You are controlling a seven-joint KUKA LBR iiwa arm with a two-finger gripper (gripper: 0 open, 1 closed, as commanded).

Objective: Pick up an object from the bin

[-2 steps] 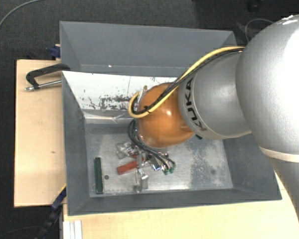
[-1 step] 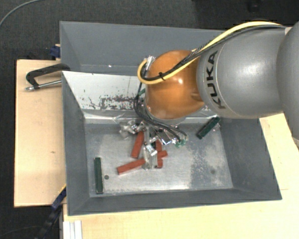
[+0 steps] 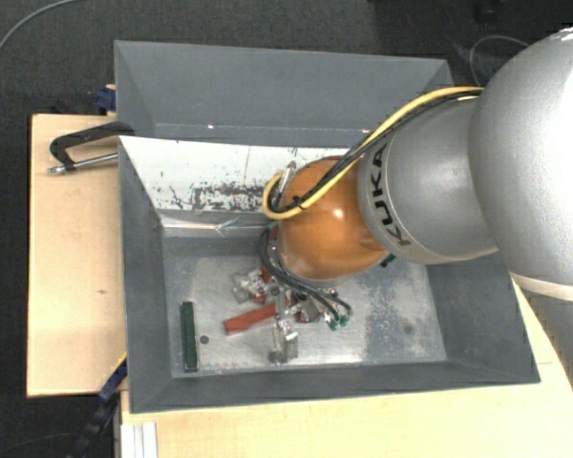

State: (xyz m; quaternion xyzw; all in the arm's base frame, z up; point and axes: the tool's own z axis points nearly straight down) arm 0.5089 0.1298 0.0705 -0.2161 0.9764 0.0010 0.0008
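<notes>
**Operator:** Where is the gripper positioned?

**Technician:** The arm [image 3: 516, 160] enters from 3 o'clock. Its orange cover [image 3: 325, 222] sits above the middle of the bin [image 3: 139, 256]. The gripper [image 3: 281, 326] is low over the floor, slightly toward 6 o'clock from the bin's centre.

**Operator:** What is the gripper's opening state?

**Technician:** It cannot be told. The cover and the cable bundle [image 3: 310, 299] hide much of the mechanism, and the view does not show whether it is wide, narrow or holding anything.

**Operator:** Which thing is nearest?

**Technician:** A red-brown flat strip [image 3: 246, 322] lies on the floor at 9 o'clock of the gripper. Its right end reaches the gripper, but contact cannot be confirmed.

**Operator:** What else is in the bin?

**Technician:** A dark green bar [image 3: 188, 335] lies along the left wall, well apart at 9 o'clock. A small dark dot [image 3: 203, 341] sits just beside the bar. A small green piece [image 3: 338, 323] lies near the gripper at 3 o'clock.
</notes>
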